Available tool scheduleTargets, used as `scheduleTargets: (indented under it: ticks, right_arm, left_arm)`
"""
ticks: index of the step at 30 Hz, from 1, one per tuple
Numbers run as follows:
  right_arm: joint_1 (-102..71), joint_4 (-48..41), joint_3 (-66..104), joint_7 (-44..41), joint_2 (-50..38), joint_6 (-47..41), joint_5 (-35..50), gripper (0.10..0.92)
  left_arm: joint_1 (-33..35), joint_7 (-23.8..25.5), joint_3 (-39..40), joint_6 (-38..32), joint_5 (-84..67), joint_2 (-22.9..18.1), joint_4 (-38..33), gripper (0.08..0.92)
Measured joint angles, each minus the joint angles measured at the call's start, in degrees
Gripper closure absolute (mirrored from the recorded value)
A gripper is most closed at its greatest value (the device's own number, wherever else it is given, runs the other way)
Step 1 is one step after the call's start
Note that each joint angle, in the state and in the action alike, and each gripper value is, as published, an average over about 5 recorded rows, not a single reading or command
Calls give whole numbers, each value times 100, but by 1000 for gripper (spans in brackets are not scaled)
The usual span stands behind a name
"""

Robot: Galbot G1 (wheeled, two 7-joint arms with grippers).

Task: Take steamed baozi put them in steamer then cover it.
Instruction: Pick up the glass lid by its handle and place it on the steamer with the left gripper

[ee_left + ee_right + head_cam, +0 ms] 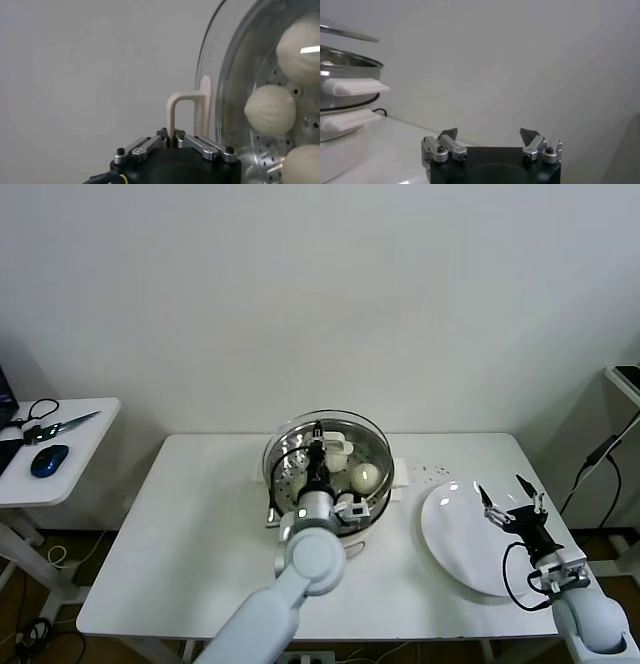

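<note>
Your left gripper (318,446) is over the steamer (375,446), its jaws clamped tight on the white bar handle (186,112) of the cover (290,436). In the left wrist view you see that handle standing up between the closed fingers (202,145), with the glass of the cover (215,75) right behind it. The cover is tilted rather than flat: from the head view its rim rides above the steamer's rim on the side toward the wall, and the right wrist view shows the edge of the cover (345,31) hanging a little apart from the steamer's metal rim (350,55) (whether the far edge touches the steamer, you cannot tell).

The steamed baozi (366,477) are inside the steamer. Through the glass in the left wrist view you can count three of them (270,107) lying on the perforated bottom; the head view shows one plainly on the steamer's right side and others partly hidden behind the gripper and its arm.

The steamer stands on the white table (200,524), near the middle of its far half. To its right lies the white plate (455,534), with nothing on it.

Your right gripper (512,504) waits over that plate, well apart from the steamer. Its fingers (447,142) stand wide apart and hold nothing.

A small side table (70,454) to the far left carries a blue mouse (49,459) and scissors (60,424).
</note>
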Motion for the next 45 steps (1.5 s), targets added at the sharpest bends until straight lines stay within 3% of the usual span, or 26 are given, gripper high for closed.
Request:
scheduleTargets:
  ticks: [18, 45]
  right_arm:
    - [21, -57, 23, -29, 31, 24, -68, 203]
    - [39, -85, 24, -70, 64, 60, -164, 203]
  left_arm:
    - [-11, -68, 72, -6, 85, -257, 463, 849]
    - [-65, -158, 78, -6, 88, -151, 619, 849]
